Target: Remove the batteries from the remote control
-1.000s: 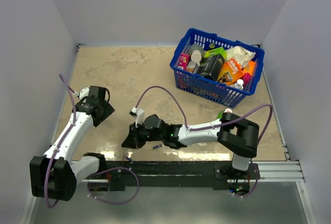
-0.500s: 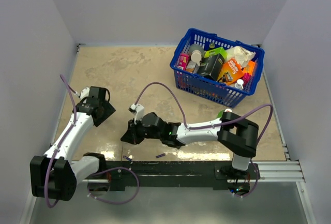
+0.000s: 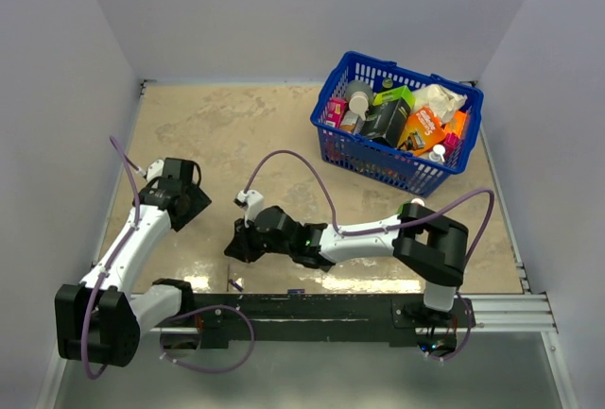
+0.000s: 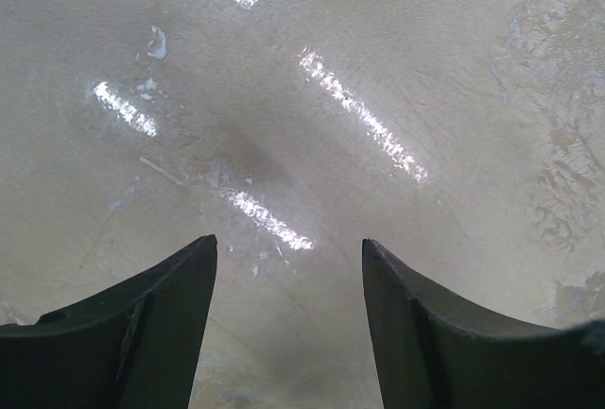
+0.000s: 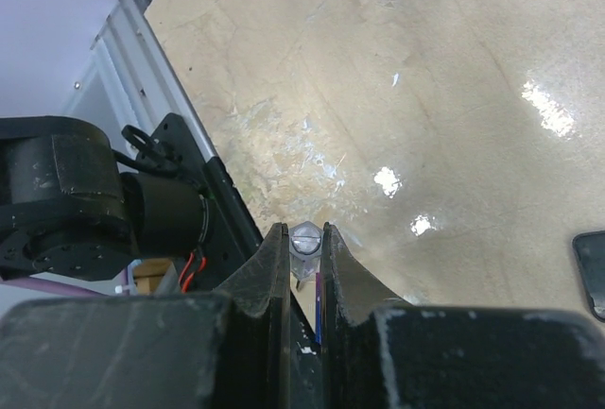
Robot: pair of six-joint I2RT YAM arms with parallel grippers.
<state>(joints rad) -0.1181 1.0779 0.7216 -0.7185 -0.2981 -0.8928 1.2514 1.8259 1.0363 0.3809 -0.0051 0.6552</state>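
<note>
Right gripper (image 5: 302, 236) - jaws clamped on a thin pen-like item (image 3: 232, 249), low over the bench (image 3: 236, 144). Left gripper (image 4: 288, 248) jaws apart, holding nothing. Risk - loose battery (image 3: 296, 291) beside near rail (image 3: 359, 310) could roll off.

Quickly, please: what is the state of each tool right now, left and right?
Left tool: open, holding nothing.
Right tool: closed on a thin pen-like item, which sits between its fingers.
</note>
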